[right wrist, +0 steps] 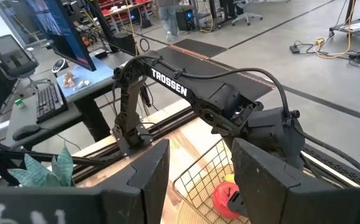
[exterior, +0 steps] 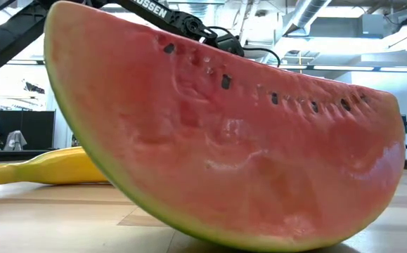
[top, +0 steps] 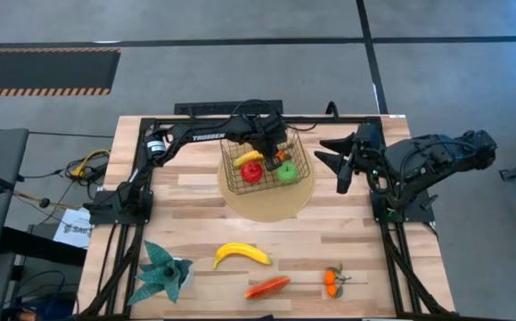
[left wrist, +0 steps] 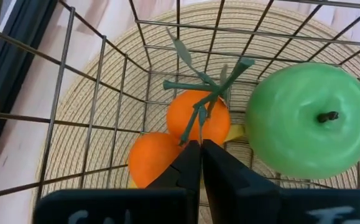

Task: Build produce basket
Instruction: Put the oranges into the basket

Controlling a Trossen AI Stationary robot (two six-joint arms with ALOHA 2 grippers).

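Note:
The gold wire basket (top: 267,163) stands on a round tan mat. It holds a red apple (top: 251,173), a green apple (top: 286,172) and a banana (top: 249,158). My left gripper (top: 272,145) reaches down into the basket. In the left wrist view, the left gripper (left wrist: 201,144) is shut on a tangerine cluster (left wrist: 195,118) next to the green apple (left wrist: 310,121). My right gripper (top: 340,166) hovers open to the right of the basket, touching nothing. A second banana (top: 241,255), a watermelon slice (top: 266,287) and another tangerine cluster (top: 331,280) lie on the table's near part. My left gripper pinches the thin green stem (left wrist: 196,127) of the tangerine cluster between its two fingers (left wrist: 189,167), coming from above and pointing down into the basket. The two orange fruits sit just below the fingertips, inside the basket. I cannot tell whether they rest on its floor.
A teal spiky plant (top: 164,273) stands at the near left corner. In the low view the watermelon slice (exterior: 245,147) fills most of the picture, with the banana (exterior: 45,169) behind it. Dark arm frames run along both table sides. Bare wood shows between the mat and the near items.

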